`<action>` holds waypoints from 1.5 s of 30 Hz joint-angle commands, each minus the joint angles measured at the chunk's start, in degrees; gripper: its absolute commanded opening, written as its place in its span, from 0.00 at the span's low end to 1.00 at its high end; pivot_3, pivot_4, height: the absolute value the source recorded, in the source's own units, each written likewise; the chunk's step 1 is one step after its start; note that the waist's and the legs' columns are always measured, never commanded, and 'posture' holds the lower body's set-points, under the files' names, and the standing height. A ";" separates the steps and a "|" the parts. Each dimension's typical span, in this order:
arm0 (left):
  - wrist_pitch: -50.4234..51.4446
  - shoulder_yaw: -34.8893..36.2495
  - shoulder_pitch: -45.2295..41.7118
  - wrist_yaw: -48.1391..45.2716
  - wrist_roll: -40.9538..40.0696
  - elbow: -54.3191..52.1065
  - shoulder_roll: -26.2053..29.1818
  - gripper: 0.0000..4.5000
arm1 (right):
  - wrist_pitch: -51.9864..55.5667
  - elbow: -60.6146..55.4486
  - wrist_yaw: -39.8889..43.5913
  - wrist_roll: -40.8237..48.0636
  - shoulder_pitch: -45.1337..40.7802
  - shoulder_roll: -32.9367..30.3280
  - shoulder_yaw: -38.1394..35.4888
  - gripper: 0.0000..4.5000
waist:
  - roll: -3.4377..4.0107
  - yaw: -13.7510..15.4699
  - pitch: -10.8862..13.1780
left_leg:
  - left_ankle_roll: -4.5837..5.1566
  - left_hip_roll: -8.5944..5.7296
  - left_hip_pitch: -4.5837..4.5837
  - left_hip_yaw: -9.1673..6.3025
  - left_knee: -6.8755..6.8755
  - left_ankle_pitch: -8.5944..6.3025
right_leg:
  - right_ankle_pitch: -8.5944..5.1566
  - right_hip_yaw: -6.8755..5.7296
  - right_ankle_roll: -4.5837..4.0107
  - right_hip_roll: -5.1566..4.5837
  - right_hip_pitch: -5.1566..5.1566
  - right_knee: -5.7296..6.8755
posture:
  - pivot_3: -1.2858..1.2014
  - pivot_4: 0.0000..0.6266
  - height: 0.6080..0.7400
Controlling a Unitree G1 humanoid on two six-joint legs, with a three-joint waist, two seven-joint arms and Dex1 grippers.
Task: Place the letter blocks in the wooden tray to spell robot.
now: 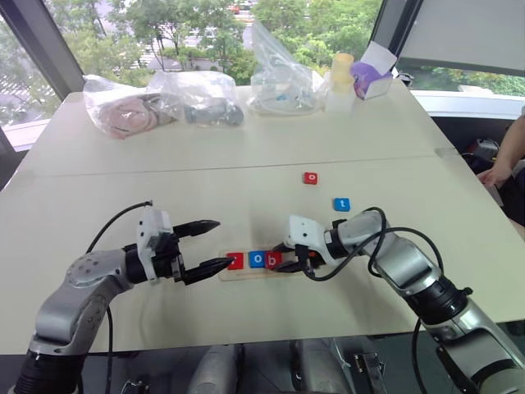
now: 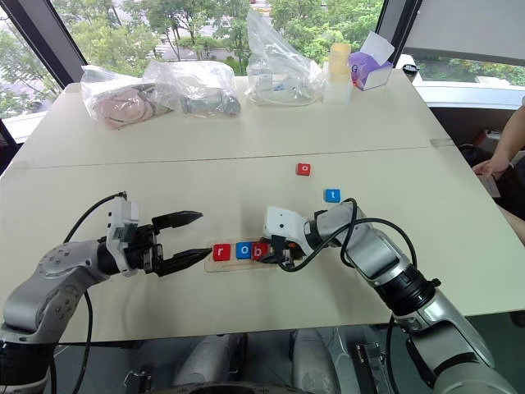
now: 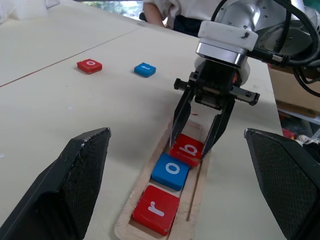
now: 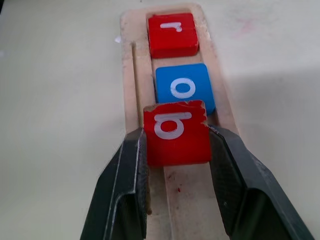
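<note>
Wooden tray (image 3: 196, 186) lies crosswise between both hands, r end leftward

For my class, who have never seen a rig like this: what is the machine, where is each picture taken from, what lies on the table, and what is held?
This is a humanoid robot with two arms, each ending in two black jaws. Two pictures come from its head, looking down over the arms; the other two come from a camera on each wrist. On the table lies a wooden tray with a red r and a blue o already in it. The right gripper is shut on a red b, held over the tray beside the o. A red o and a blue t lie loose further out. The left gripper hangs open by the tray's end. Plastic bags sit at the far edge.
</note>
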 commanded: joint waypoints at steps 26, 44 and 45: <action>-1.10 0.54 -0.83 1.43 -0.16 -1.33 -0.82 1.00 | 1.60 -0.51 1.79 0.66 -3.40 0.06 -1.83 0.99 | 0.00 -0.05 0.00 | 0.00 0.00 0.00 0.00 -0.01 0.00 | 0.01 0.00 0.01 0.01 -0.01 0.00 | 0.52 0.24 1.00; -1.01 0.38 -0.79 1.77 -0.26 -1.56 -1.03 1.00 | 5.81 29.56 -32.78 -6.55 -18.21 12.86 -16.99 0.99 | 0.01 -0.17 0.00 | -0.13 0.01 -0.04 0.04 -0.12 0.08 | 0.08 0.07 -0.05 0.05 -0.20 0.10 | 0.52 0.24 1.00; -1.00 0.34 -0.81 1.78 -0.25 -1.57 -1.05 1.00 | 7.06 31.45 -35.62 -6.47 -19.22 14.28 -18.41 0.99 | 0.01 -0.19 0.00 | -0.13 0.00 -0.05 0.04 -0.13 0.08 | 0.08 0.07 -0.06 0.07 -0.21 0.10 | 0.52 0.24 1.00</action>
